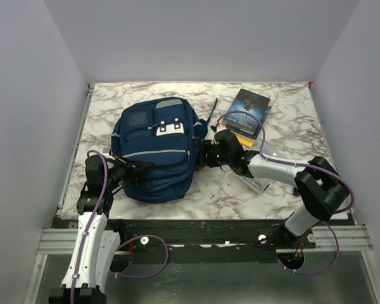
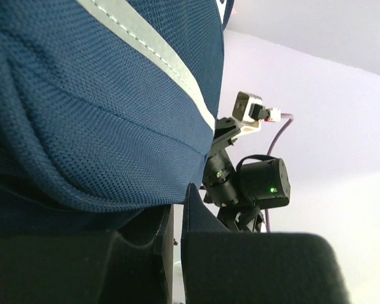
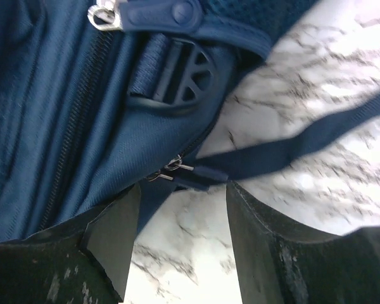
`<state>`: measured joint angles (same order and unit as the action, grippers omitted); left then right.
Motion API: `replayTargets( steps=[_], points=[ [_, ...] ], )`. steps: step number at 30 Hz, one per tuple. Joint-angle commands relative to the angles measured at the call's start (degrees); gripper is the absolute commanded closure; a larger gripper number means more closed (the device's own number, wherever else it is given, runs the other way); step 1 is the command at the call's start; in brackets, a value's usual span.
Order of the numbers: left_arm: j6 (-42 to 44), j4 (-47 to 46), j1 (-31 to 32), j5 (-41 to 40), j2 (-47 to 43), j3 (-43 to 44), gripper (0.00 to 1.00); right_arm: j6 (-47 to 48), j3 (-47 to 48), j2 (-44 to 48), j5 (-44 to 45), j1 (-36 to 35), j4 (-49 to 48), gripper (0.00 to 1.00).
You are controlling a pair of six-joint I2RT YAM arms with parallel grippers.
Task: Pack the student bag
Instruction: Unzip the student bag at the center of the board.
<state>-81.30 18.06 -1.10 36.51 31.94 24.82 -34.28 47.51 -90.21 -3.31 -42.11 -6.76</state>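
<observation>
we brace the student bag [image 1: 157, 166] with our closed left gripper [image 2: 178, 209] so our right gripper [image 3: 183, 206], jaws apart, can take its zipper pull [image 3: 170, 168].

The 2 arms share 1 build: pale grey-white link shells joined by chunky black cylindrical joint housings. A thin purple cable [image 1: 105, 180] runs along the left arm [image 1: 88, 234] and loops at its base. The right arm [image 1: 304, 196] carries a matching one. Its black motor housing shows 2 small green lights [image 2: 273, 189], and above it sits a grey camera block [image 2: 248, 104] with a plug. The left gripper [image 2: 177, 215] has broad matt black fingers. Those of the right gripper [image 3: 180, 247] are black too, flecked with pale scuffs.
</observation>
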Motion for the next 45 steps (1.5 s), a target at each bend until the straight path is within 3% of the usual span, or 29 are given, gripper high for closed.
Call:
replayTargets(
  steps=[1,6,11,14,20,23,26,29,36,39,45],
  points=[
    [-2.6,-8.0,-0.2,3.7,-0.2,1.2,1.0,0.4,6.2,-4.2,-2.5,-0.3,-2.5,0.41],
    [-0.8,-8.1,-0.2,4.1,1.5,4.3,1.0,5.8,6.4,-4.2,3.8,-0.2,1.2,0.42],
    [-0.1,-8.4,-0.2,3.6,2.8,6.8,1.0,18.7,-2.6,1.3,4.4,-0.3,-7.6,0.41],
    [0.5,-8.4,-0.2,3.0,3.4,7.5,1.0,25.1,-5.2,3.4,5.0,-0.3,-6.8,0.41],
    [0.4,-8.4,-0.2,2.9,3.8,6.8,1.0,33.5,-14.3,9.7,0.2,-0.3,-15.1,0.41],
    [0.2,-8.4,-0.2,3.3,3.3,6.6,1.0,37.1,-18.5,12.4,-7.5,-0.3,-21.2,0.39],
    [0.2,-8.3,-0.3,3.6,3.1,6.7,1.0,28.0,-18.5,12.6,-12.6,1.3,-25.4,0.3],
    [-0.3,-8.3,-0.2,3.9,3.0,6.6,1.0,17.8,-17.1,10.4,-22.5,4.5,-29.1,0.31],
    [-0.8,-8.3,-0.2,4.8,3.3,6.1,1.0,11.2,-19.9,6.1,-35.1,7.4,-43.6,0.31],
    [-1.1,-8.4,-0.2,5.1,3.2,6.1,1.0,9.0,-18.7,2.9,-37.7,9.0,-46.4,0.34],
    [-1.4,-8.4,-0.2,5.2,3.2,6.0,1.0,8.9,-15.6,-1.6,-34.2,9.9,-42.7,0.35]
  ],
)
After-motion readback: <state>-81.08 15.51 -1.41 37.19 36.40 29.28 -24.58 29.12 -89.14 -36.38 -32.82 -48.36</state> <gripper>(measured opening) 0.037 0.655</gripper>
